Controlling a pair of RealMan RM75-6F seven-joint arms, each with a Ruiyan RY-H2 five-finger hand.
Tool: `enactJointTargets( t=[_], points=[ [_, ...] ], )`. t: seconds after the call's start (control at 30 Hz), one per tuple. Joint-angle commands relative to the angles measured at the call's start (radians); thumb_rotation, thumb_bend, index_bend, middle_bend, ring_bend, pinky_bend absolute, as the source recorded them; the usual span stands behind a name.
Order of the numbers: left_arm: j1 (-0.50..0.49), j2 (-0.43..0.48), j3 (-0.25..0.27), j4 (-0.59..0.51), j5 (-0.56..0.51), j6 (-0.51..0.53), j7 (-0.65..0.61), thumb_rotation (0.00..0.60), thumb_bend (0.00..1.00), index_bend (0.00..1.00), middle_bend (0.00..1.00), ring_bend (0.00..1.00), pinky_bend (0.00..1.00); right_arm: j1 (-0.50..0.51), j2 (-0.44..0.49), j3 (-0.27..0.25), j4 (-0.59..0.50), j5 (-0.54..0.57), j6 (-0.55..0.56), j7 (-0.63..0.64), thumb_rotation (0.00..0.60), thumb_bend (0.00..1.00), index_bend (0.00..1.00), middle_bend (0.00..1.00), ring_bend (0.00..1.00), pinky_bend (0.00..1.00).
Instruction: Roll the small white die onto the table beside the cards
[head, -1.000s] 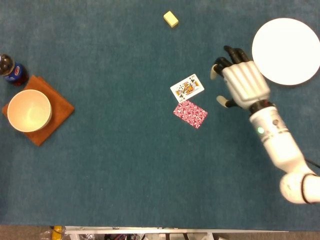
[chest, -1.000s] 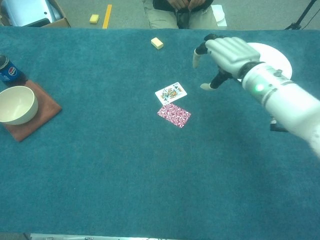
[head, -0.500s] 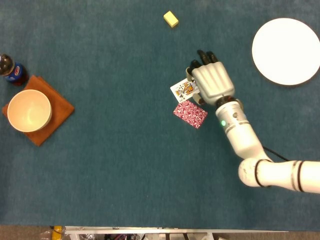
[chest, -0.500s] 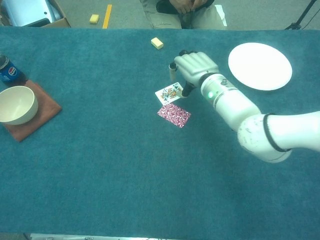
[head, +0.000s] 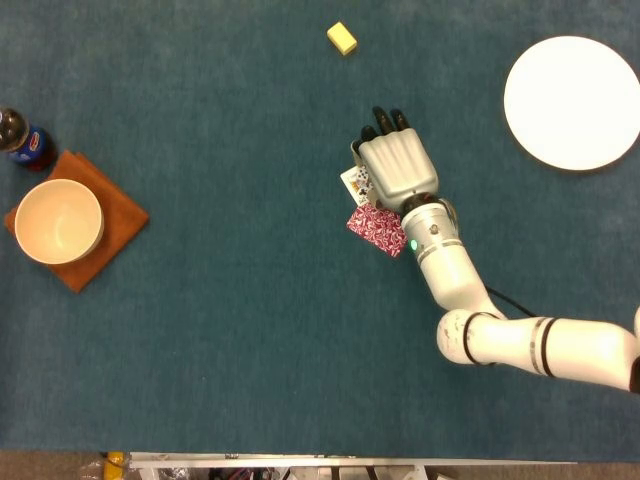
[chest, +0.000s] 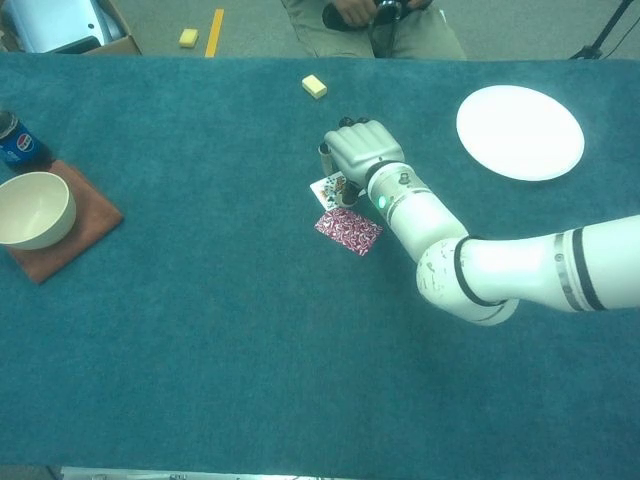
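Down at the two playing cards, the robot's right hand (head: 397, 172) has swept in from beside the white plate (head: 572, 102) during the last second and now covers most of the face-up card (head: 352, 180), of which only a left edge shows from above. The left hand is not in view. There is no die in either view; the right hand came in empty, and with the knuckles toward both cameras I cannot tell whether the fingers are closed on anything. My guess is that the hand has arrived at the face-up card, so gripping and lifting it is what remains. The hand is smooth, pale moulded plastic with dark fingertips. The table (head: 250, 330) wears a matte, slightly fuzzy teal felt. The face-down card (head: 372, 224) shows a busy red-and-white pattern, flat and glossy. Far off sit a yellow block (head: 342, 38), a cream bowl (head: 58, 220) on a rust-brown cloth (head: 115, 222), and a cola bottle (head: 22, 140).
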Motion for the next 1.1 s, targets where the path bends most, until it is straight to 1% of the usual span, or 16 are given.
enactJointTargets(
  t=[0.03, 0.37, 0.63, 0.77, 0.87, 1.0, 1.1],
  points=[
    [0.001, -0.002, -0.001, 0.007, 0.0, 0.001, -0.006, 0.6, 0.34, 0.06, 0.09, 0.03, 0.07, 0.009, -0.013, 0.007, 0.02, -0.004, -0.004, 0.01, 0.6, 0.23, 0.43, 0.27, 0.06, 0.1],
    [0.0, -0.009, -0.002, 0.025, -0.003, -0.001, -0.017, 0.6, 0.34, 0.06, 0.09, 0.03, 0.07, 0.014, -0.034, 0.009, 0.051, -0.003, -0.012, 0.013, 0.6, 0.28, 0.46, 0.27, 0.06, 0.1],
    [-0.004, -0.013, -0.006, 0.03, -0.011, -0.009, -0.019, 0.6, 0.34, 0.06, 0.09, 0.03, 0.07, 0.02, -0.047, 0.016, 0.064, 0.002, -0.01, 0.005, 0.6, 0.37, 0.5, 0.27, 0.06, 0.1],
    [-0.003, -0.014, -0.006, 0.036, -0.014, -0.009, -0.023, 0.6, 0.34, 0.06, 0.09, 0.03, 0.07, 0.017, -0.039, 0.02, 0.049, -0.003, -0.005, 0.009, 0.6, 0.38, 0.5, 0.27, 0.06, 0.1],
    [-0.002, -0.015, -0.006, 0.04, -0.016, -0.01, -0.027, 0.6, 0.34, 0.06, 0.09, 0.03, 0.07, 0.01, -0.015, 0.02, 0.013, -0.012, 0.008, 0.008, 0.6, 0.38, 0.5, 0.27, 0.06, 0.1],
    [0.0, -0.019, -0.006, 0.049, -0.021, -0.01, -0.036, 0.6, 0.34, 0.06, 0.09, 0.03, 0.07, -0.014, 0.048, 0.013, -0.086, -0.038, 0.04, 0.014, 0.6, 0.38, 0.5, 0.27, 0.06, 0.1],
    [0.001, -0.023, -0.005, 0.056, -0.024, -0.012, -0.04, 0.6, 0.34, 0.06, 0.09, 0.03, 0.07, -0.038, 0.108, 0.003, -0.18, -0.06, 0.071, 0.017, 0.6, 0.38, 0.5, 0.27, 0.06, 0.1]
  ],
)
